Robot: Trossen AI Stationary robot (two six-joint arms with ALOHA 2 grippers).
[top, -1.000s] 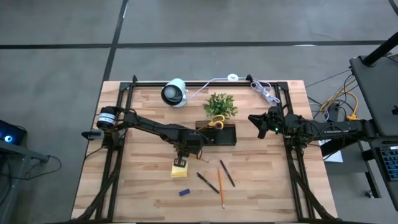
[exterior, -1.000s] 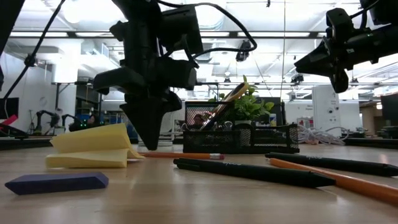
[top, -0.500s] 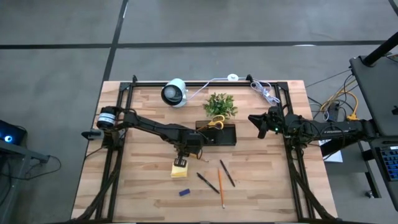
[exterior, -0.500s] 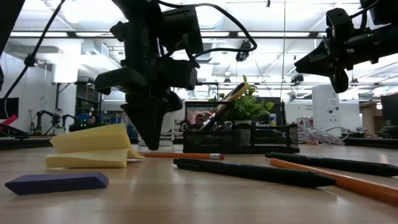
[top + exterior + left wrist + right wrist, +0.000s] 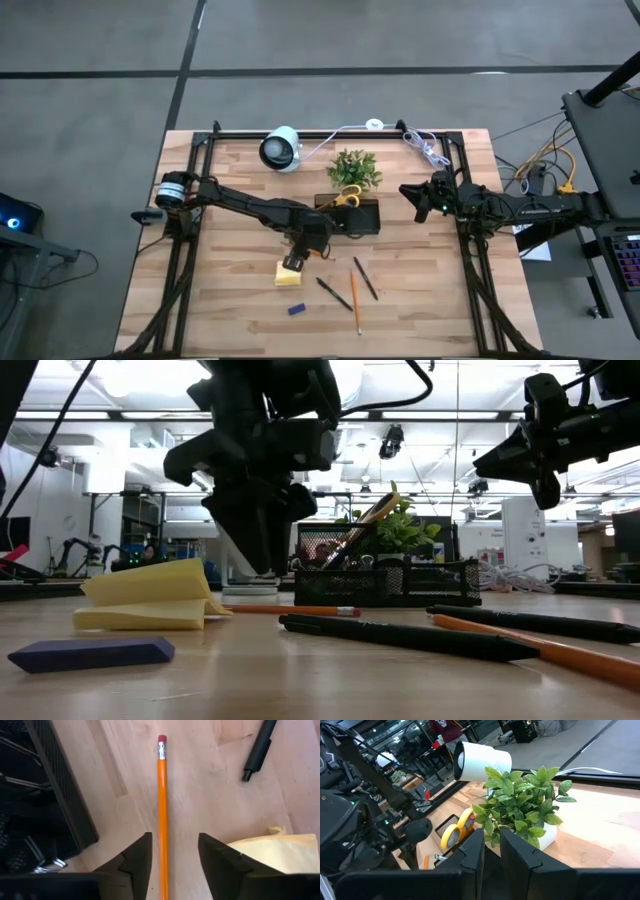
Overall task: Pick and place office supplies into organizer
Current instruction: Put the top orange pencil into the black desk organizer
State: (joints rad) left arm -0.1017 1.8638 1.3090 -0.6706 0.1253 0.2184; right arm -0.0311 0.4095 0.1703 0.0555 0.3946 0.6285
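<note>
Where legible — no writing anywhere

The orange pencil [image 5: 162, 815] runs out of the left wrist view at 6 o'clock, its tip unseen. The yellow sticky-note pad [image 5: 272, 855] is cut off at 4 o'clock. The organizer [image 5: 45, 805] leaves the picture at 9 o'clock, contents too dark to identify.

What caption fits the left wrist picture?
Open left gripper straddles an orange pencil beside the black organizer.
</note>
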